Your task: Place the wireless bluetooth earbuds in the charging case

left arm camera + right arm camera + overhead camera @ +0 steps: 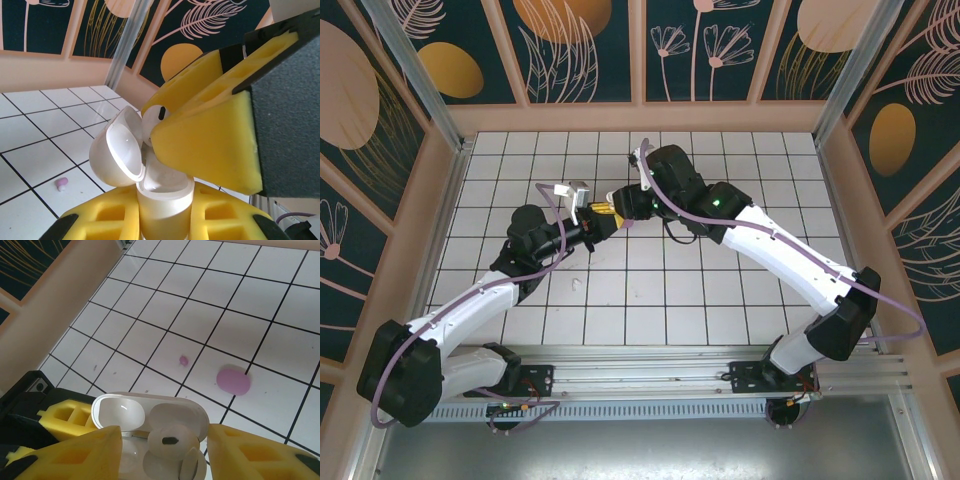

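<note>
Two arms meet over the middle of the tiled table [650,300]. The left gripper [165,217] is clenched on the white case [165,200], with the lid [117,152] swung open and the mouth facing the right gripper [172,452]. The right one holds its yellow pads open on either side of a white bud [170,440], right at the case's mouth. Whether the bud touches the rim or sits just inside, I cannot tell. One purple bud [61,184] lies on a tile well apart from the case, and a larger pale purple lump [233,381] rests near it.

To seat this bud well, I judge its stem must line up with the socket before any push — a tilted bud would likely jam on the rim. The descent should be slow and straight into the case, with the left grip holding the case steady. Backing away should come only once the bud sits flush — the open lid crowds the pad on that side, so the fingers have little room to move.
</note>
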Tool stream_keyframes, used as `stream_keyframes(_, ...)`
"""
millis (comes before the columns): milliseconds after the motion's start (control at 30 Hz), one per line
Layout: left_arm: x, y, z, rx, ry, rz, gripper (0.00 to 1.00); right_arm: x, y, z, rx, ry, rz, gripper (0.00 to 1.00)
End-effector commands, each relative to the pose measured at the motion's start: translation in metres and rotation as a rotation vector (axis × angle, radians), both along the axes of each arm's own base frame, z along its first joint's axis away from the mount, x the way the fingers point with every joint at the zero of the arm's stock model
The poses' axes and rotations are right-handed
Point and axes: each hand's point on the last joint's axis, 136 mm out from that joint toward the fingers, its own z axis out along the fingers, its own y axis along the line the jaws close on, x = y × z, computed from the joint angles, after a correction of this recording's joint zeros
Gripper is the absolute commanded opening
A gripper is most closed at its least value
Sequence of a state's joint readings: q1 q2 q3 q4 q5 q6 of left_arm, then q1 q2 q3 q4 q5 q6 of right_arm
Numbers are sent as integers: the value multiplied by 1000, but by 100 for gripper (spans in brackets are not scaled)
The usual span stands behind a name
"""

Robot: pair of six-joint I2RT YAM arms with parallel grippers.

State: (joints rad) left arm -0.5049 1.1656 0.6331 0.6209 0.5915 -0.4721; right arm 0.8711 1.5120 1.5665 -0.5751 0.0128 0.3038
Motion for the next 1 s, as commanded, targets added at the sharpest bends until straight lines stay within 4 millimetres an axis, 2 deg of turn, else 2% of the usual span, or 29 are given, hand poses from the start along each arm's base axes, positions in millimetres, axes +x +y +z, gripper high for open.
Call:
stream_keyframes(0, -5, 2, 20, -27, -85, -9, 0, -4, 2, 29, 91, -21, 13, 50)
stream_keyframes(300, -6, 2, 19, -24, -85, -6, 0, -1, -1, 36, 114, -21, 8, 53)
stream_keyframes(533, -6, 3, 15, -13, -88, 1, 0, -5, -5, 59, 165, -74, 22, 53)
stream_keyframes(767, -3, 17, 19, 62, -140, 93, 0, -6, -42, 89, 271, -146, -34, 54)
stream_keyframes(967, -8, 41, 26, 166, -193, 206, 0, -8, -64, 75, 319, -105, -82, 52)
